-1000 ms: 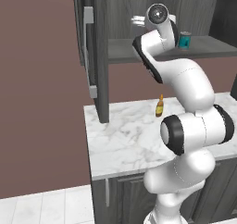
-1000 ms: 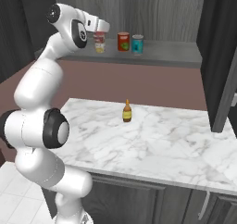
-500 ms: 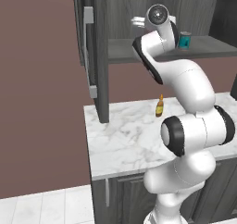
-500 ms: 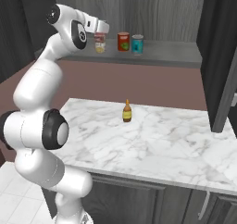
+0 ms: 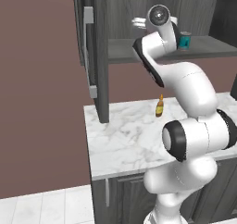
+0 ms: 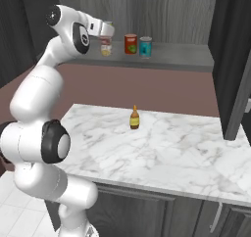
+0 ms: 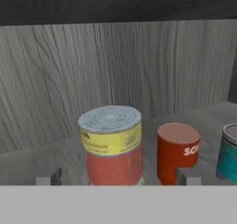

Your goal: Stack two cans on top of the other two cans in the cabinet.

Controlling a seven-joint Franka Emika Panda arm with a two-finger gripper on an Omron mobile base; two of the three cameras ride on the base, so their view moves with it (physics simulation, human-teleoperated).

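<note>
Reaching into the cabinet [image 6: 162,59], I had my gripper [image 7: 119,177] spread wide, one finger [image 7: 55,177] on each side of the short can [image 7: 112,144], no longer squeezing it. That can stood on top of another can just beside the red-orange can [image 7: 177,151], with the teal can [image 7: 227,151] further along. It looked hard, round and smooth, likely a bit slippery, so I thought its middle was the best place to hold.

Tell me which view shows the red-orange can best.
The hand view: the red-orange can stands close and unblocked, label lettering showing. The right base view shows it small on the shelf; in the left base view I cannot make it out.
</note>
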